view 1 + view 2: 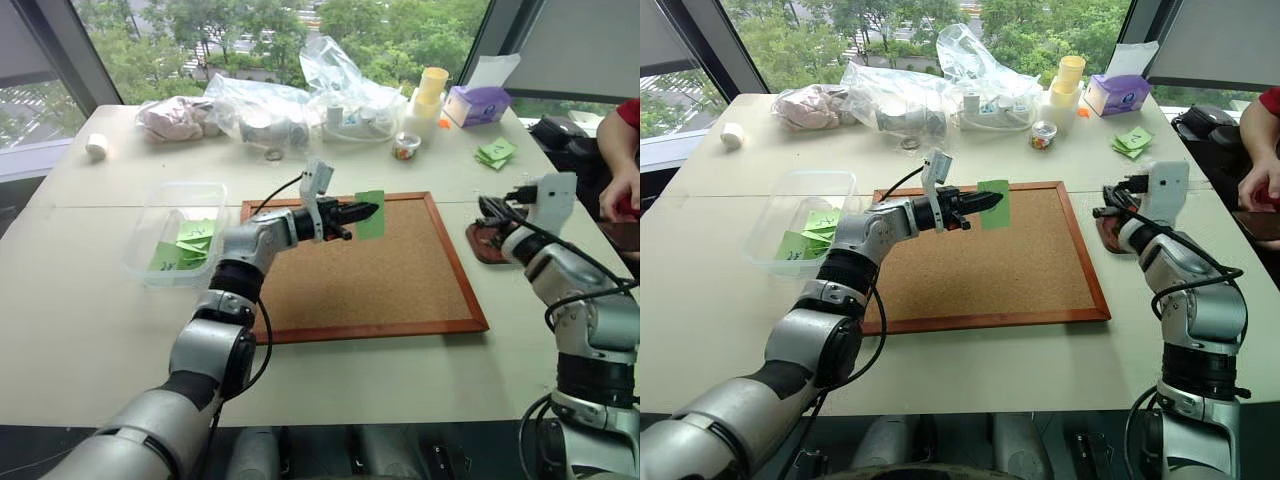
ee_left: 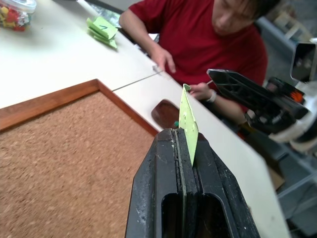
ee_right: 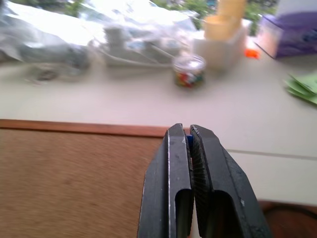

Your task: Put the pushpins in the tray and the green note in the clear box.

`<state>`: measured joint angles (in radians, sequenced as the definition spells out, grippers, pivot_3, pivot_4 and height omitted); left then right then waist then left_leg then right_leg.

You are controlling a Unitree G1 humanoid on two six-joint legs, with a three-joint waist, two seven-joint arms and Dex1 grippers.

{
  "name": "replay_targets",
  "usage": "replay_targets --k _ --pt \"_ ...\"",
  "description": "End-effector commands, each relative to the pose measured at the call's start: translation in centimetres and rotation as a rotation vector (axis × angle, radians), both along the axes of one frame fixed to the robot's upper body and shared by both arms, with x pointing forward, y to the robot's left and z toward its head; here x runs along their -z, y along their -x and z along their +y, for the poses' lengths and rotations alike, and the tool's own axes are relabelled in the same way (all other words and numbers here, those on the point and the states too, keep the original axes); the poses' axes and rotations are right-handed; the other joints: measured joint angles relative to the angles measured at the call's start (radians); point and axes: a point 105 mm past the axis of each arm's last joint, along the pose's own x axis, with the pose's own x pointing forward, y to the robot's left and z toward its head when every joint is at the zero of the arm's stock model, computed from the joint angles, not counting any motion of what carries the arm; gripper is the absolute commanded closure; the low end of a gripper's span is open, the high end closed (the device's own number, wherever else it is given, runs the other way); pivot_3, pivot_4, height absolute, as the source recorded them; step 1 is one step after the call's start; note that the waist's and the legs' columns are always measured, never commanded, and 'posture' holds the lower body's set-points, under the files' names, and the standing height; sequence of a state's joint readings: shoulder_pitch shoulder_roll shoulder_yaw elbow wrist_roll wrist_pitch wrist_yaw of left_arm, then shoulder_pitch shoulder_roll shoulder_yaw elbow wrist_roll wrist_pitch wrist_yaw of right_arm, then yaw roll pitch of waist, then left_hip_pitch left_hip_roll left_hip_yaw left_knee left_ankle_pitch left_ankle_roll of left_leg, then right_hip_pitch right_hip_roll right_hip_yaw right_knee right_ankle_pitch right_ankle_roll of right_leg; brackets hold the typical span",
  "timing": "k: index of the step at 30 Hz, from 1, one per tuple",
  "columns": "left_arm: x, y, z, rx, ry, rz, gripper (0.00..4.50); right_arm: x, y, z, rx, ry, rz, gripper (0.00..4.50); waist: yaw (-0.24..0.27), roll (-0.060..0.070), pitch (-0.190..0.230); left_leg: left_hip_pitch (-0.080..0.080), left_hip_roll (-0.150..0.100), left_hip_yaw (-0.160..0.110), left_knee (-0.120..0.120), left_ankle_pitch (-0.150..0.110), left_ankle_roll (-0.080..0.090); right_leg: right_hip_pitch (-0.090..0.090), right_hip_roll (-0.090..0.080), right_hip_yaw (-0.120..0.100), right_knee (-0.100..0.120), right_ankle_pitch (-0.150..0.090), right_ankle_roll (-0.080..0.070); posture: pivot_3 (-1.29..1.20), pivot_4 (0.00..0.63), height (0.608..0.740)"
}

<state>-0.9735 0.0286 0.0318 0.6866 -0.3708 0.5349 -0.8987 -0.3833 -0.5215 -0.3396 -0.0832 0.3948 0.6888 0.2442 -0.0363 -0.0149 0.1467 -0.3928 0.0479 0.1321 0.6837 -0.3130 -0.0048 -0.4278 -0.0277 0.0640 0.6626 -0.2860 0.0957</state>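
Observation:
My left gripper (image 1: 370,212) hovers over the cork board, shut on the middle of the green note (image 1: 372,229), which sticks out above and below the fingers; the left wrist view shows the note (image 2: 188,114) pinched edge-on between the fingers. The clear box (image 1: 180,228) stands to the left of the board with several green notes in it. My right gripper (image 1: 490,210) is at the board's right side, above the reddish-brown tray (image 1: 484,247). Its fingers are shut on a pushpin, of which a small blue bit (image 3: 189,141) shows between the tips.
The wood-framed cork board (image 1: 400,290) fills the table's middle. Clear bags (image 1: 290,105), a jar of pushpins (image 1: 406,146), yellow cups (image 1: 432,90), a purple tissue box (image 1: 478,104) and a bunch of green papers (image 1: 496,153) lie along the back. A person's hand (image 1: 620,190) rests at the right edge.

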Motion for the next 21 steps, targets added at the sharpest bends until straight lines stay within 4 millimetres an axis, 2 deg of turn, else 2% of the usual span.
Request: replay_targets --k 1,6,12,15,21 --pt "-2.5 1.4 -1.8 0.037 -0.067 -0.245 4.49 0.6 -0.8 -1.4 0.059 0.073 0.018 4.50 -0.002 0.000 0.000 0.000 0.000 0.000 0.000 0.000 0.000 0.000 0.000 0.000 0.000 0.000 0.000 0.00 0.150 0.738" --pt "-3.5 2.0 -2.1 0.022 -0.072 -0.311 4.49 2.3 -2.1 -3.2 0.129 0.084 0.056 4.50 -0.008 0.001 0.000 0.001 0.000 0.001 0.000 0.000 0.000 0.000 0.001 0.002 0.001 0.000 0.000 0.00 0.150 0.738" --pt "-3.2 2.6 -1.1 0.030 -0.100 -0.313 4.49 3.3 -2.8 -4.1 0.160 0.082 0.084 4.50 -0.008 0.001 0.000 0.002 0.001 0.002 0.000 0.000 0.000 0.000 0.001 0.002 0.001 0.000 0.000 0.00 0.150 0.738" --pt "-2.4 3.3 -0.6 0.075 -0.165 -0.350 4.50 3.5 -2.9 -4.2 0.166 0.073 0.091 3.59 -0.008 0.002 -0.001 0.002 0.001 0.002 0.000 0.000 -0.001 0.000 0.001 0.002 0.001 0.000 0.000 0.00 0.150 0.738" --pt "-1.1 3.8 0.2 0.134 -0.348 -0.482 4.50 3.2 -2.9 -4.4 0.170 0.059 0.080 0.49 -0.007 0.002 -0.001 0.002 0.001 0.002 0.000 0.001 -0.001 0.000 0.000 0.002 0.001 0.000 0.000 0.00 0.150 0.738"
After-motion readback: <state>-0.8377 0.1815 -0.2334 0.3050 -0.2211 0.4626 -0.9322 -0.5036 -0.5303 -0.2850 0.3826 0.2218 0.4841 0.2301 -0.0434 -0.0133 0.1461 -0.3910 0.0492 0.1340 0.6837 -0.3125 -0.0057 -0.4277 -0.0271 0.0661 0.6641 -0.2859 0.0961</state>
